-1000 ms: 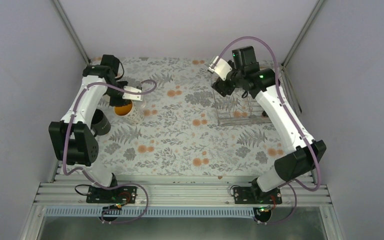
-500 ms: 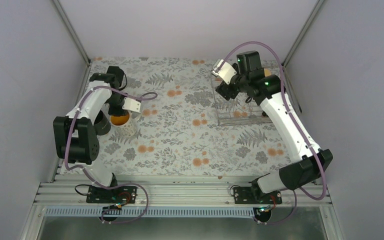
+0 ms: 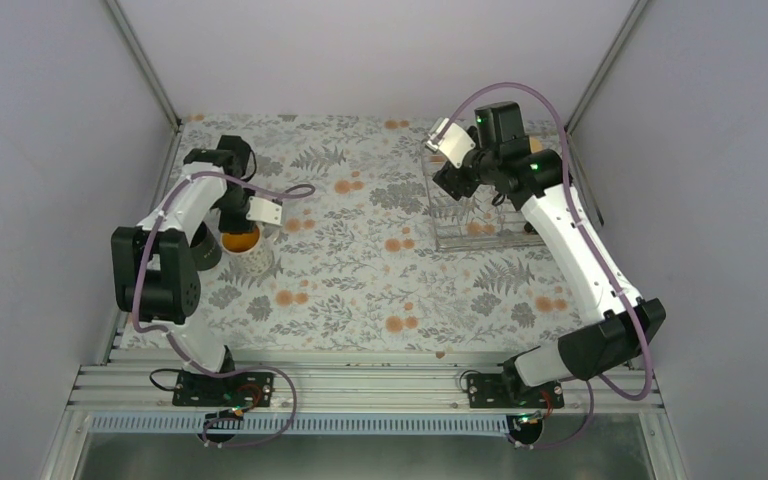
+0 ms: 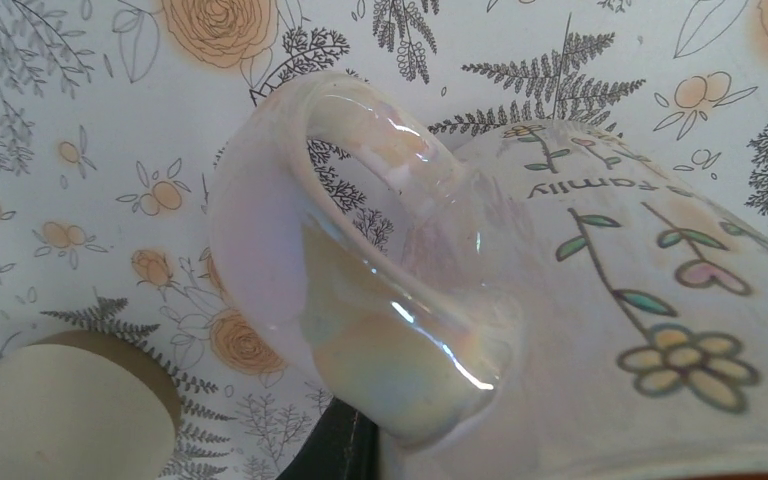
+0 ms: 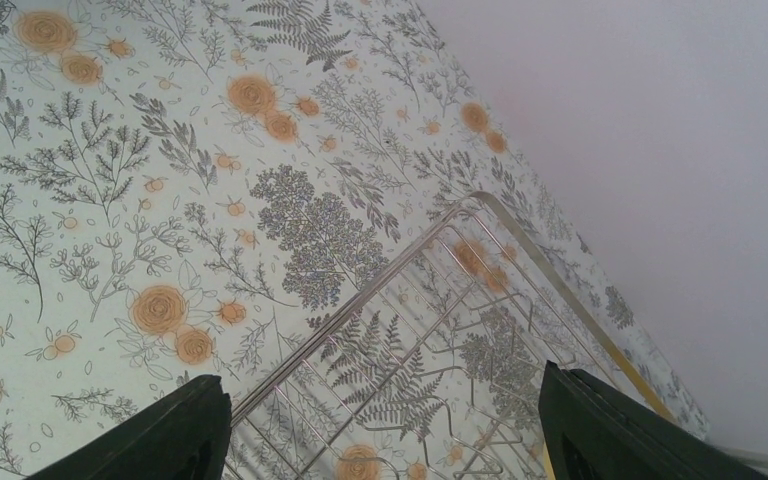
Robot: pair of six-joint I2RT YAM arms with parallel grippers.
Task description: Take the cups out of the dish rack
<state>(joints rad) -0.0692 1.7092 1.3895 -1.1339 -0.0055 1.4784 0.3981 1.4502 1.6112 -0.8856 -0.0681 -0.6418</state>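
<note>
Masking left fingers (image 4: 345,452), grip unclear, a pearly mug (image 4: 560,300); right fingers (image 5: 165,440) wide.

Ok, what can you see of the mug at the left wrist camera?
The mug looks ceramic, glossy pearly cream-white, with a thick loop handle, painted flowers, leaves and the word "family" on its side; the top view shows an orange inside. It is over the floral tablecloth at left, beside a black mug. The left gripper holds it, jaws mostly hidden.
</note>
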